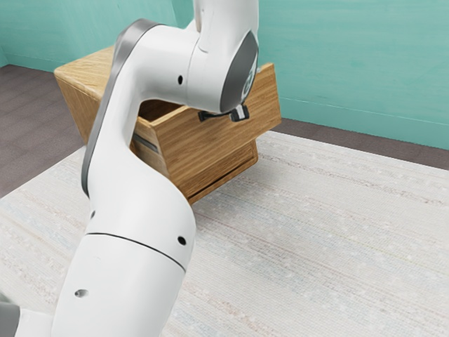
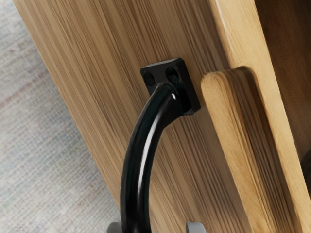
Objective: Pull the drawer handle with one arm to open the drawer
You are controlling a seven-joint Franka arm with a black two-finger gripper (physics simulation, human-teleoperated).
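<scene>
The hand [image 1: 236, 113] meets the wood-grained drawer's [image 1: 210, 144] glossy black curved handle [image 2: 141, 145]; whether it is clamped, I cannot tell.

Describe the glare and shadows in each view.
Wrist view: a bright glare streak runs along the curve of the glossy black handle, while the wooden drawer front is evenly lit and matte. Exterior view: the white arm shows soft shading without hard highlights, the open drawer is shadowed inside, and the table is lit flatly.
</scene>
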